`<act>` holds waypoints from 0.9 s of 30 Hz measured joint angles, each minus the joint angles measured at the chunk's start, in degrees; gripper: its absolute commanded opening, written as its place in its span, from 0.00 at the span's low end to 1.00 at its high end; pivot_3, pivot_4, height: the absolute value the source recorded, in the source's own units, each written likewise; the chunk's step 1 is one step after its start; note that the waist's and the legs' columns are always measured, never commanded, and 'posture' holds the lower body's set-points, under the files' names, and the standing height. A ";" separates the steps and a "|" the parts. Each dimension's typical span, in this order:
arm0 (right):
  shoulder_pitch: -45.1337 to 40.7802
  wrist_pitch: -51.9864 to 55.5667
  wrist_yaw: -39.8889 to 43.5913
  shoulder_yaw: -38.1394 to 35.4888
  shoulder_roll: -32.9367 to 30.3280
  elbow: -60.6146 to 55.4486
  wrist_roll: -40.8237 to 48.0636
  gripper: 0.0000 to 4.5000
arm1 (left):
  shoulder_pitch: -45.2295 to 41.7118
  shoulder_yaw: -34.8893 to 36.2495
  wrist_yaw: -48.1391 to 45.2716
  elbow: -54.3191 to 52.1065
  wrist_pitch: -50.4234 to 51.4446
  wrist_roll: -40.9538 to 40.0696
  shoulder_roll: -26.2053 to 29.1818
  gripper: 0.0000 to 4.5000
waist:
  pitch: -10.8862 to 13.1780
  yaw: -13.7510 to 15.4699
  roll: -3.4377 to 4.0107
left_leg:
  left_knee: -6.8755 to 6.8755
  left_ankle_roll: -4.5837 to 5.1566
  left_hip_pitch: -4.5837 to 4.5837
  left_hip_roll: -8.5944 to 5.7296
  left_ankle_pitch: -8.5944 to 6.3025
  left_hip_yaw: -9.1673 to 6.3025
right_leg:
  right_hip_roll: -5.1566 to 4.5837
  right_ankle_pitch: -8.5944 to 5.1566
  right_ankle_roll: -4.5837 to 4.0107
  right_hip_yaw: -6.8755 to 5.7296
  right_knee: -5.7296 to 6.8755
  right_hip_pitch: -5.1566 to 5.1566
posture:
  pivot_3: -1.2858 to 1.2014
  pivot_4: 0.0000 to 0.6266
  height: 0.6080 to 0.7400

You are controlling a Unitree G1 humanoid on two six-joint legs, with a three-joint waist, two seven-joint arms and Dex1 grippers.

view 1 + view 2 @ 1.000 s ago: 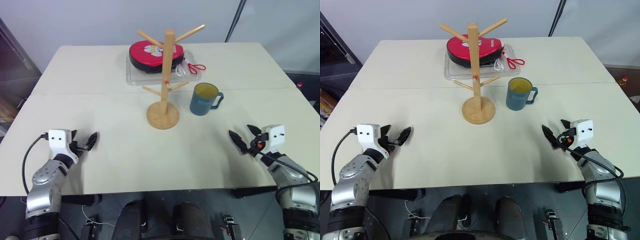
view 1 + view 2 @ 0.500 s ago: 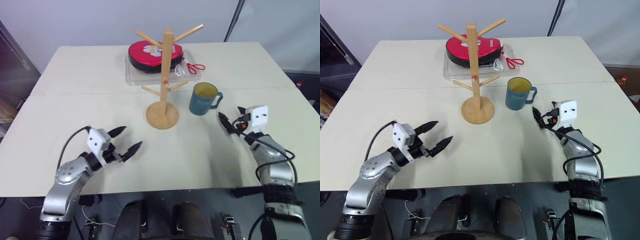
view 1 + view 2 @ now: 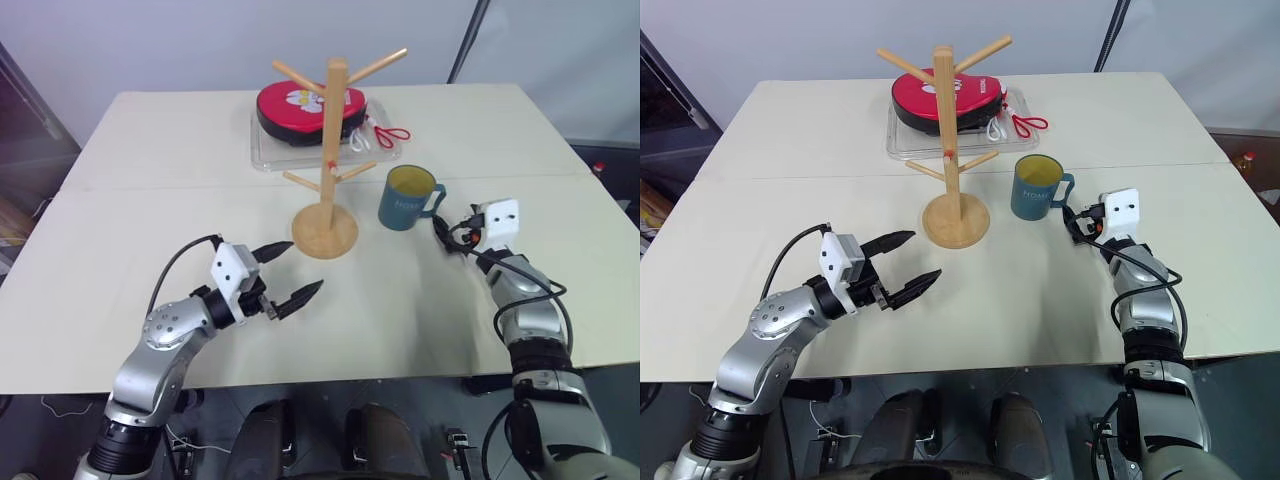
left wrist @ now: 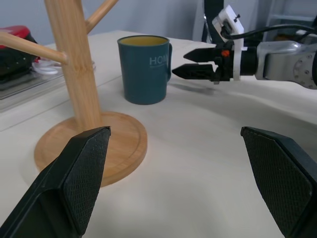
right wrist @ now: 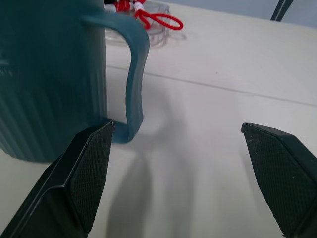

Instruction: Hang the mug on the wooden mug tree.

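The mug [image 3: 408, 198] is dark teal outside and yellow inside, with pale lettering on its side and a loop handle turned right. It stands upright on the table [image 3: 150, 200], just right of the wooden mug tree [image 3: 328, 170]. My right claw [image 3: 442, 233] gapes empty beside the handle; my left claw [image 3: 290, 272] gapes empty near the tree's base.

Pale table [image 3: 150, 230], wooden mug tree [image 3: 327, 200], teal mug [image 3: 408, 198] beside it, clear tray [image 3: 262, 150] behind

Mug [image 3: 408, 198] upright beside wooden mug tree [image 3: 330, 165]
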 measured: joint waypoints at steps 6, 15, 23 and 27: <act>-2.71 -2.38 0.04 0.30 0.00 3.99 -0.51 0.95 | -0.37 -1.12 -0.02 0.03 0.00 0.34 -0.39 1.00 | 0.00 -0.03 0.00 | 0.00 -0.01 0.00 0.00 0.01 0.00 | 0.01 0.00 0.00 0.00 0.01 0.00 | 0.52 0.24 1.00; -7.61 -5.68 0.33 0.80 0.19 12.62 -1.48 0.95 | -1.84 -1.17 -0.09 1.41 -0.09 0.57 -0.64 1.00 | 0.00 -0.15 0.01 | 0.01 -0.02 0.01 0.00 0.02 0.01 | 0.01 0.00 0.00 0.00 0.01 0.00 | 0.52 0.24 1.00; -12.71 -8.43 0.93 0.97 1.56 20.85 -1.53 0.65 | -1.99 -1.54 -0.05 1.44 -0.22 0.64 -0.67 1.00 | 0.01 -0.02 0.01 | 0.01 -0.30 0.00 0.00 0.18 0.01 | 0.00 0.00 0.00 0.00 0.02 0.01 | 0.52 0.24 1.00; -12.88 -9.02 2.59 0.96 2.29 22.10 -1.40 0.18 | -1.98 -1.54 0.02 1.44 -0.24 0.65 -0.67 1.00 | 0.01 -0.06 0.02 | 0.01 -0.29 0.00 0.00 0.18 0.01 | 0.00 0.00 0.00 0.00 0.02 0.00 | 0.52 0.24 1.00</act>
